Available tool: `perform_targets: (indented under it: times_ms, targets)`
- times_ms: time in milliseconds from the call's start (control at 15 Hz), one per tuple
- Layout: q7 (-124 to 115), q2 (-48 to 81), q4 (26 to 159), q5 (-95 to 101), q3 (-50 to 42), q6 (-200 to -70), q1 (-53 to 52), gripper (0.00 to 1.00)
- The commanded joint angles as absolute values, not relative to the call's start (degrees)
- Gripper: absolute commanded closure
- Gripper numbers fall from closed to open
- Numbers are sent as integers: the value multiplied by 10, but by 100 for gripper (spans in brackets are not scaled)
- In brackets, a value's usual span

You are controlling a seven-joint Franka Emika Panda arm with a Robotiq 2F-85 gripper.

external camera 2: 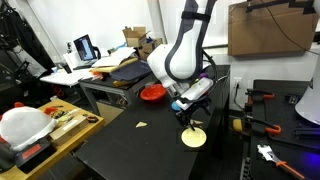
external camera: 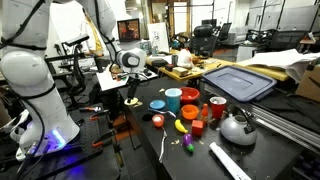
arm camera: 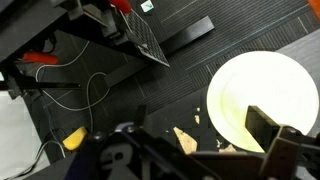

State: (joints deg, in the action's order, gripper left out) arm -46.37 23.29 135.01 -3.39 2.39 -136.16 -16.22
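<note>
Gripper first: we see its two fingers spread wide with nothing between them. It hangs point-down just above the yellow plate. That plate lies flat on the dark table, near the table's right edge in an exterior view.

The arm comes in from the top of that view and swells into a thick white elbow link. It then folds forward and down, so the wrist stands almost vertical over the plate.

Reading the same view from the left, we pass a laptop on a cluttered desk. Next come a small yellow scrap alone on the table and a red bowl behind the arm. After the arm and plate, red-handled tools lie on the bench at the right.

In an exterior view from the table's far side, the arm's base stands at the left and its links reach rightward. To the right of the gripper stand a blue cup, a red cup and a kettle, all well apart from it.

In the wrist view, a yellow piece lies at the lower left and a crumb just beside the plate's rim. One of the dark fingers crosses the plate's lower edge without touching it, as far as we can tell.
</note>
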Motion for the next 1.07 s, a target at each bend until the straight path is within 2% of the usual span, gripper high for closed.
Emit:
perform_targets:
  times_ms: [0,1000]
  targets:
    - [-451,256,1340,-32,30,-1362,-157,0]
    - [-368,290,1305,-76,70,-1364,-158,0]
